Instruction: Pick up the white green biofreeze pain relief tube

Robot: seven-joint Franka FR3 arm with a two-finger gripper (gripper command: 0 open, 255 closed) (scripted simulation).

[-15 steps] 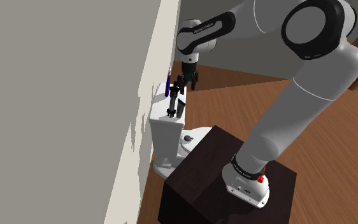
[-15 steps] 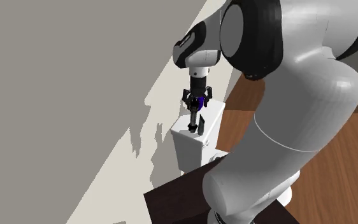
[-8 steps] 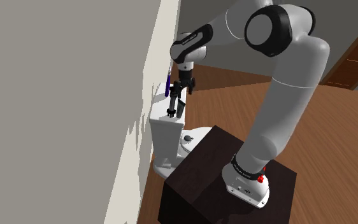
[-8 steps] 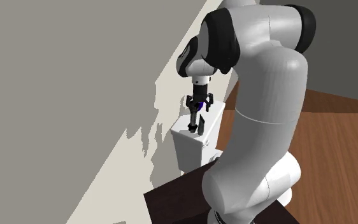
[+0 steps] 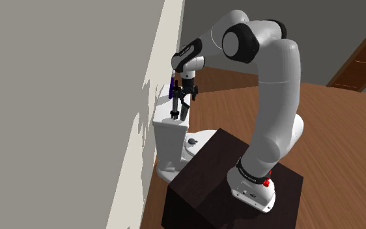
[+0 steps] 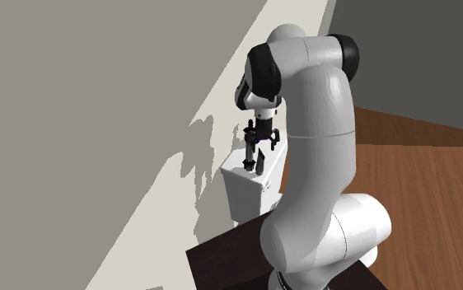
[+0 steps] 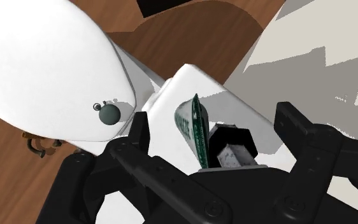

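Observation:
The tube (image 7: 193,127), white with a green crimped end, stands upright on the white toilet tank (image 7: 171,95). A tall grey rod with black ends stands right beside it. My black gripper (image 7: 216,130) hangs just above them, open, with one finger (image 7: 139,132) on each side and touching neither. In the shoulder view the gripper (image 5: 181,96) hovers over the tank (image 5: 168,133); the tube (image 5: 185,112) shows below it, next to the grey rod (image 5: 174,114). In the second exterior view the gripper (image 6: 260,137) is above the tank (image 6: 245,191).
A purple upright item (image 5: 171,83) stands at the tank's wall side. The grey wall (image 5: 58,110) runs close behind the tank. The white toilet lid (image 7: 44,63) carries a small dark knob (image 7: 108,114). The dark stand (image 5: 204,179) sits in front on a wood floor (image 5: 331,143).
The arm's elbow has swung in behind the hand. The gripper has shifted a little toward the wall and lower, over the tube. Nothing on the tank moved.

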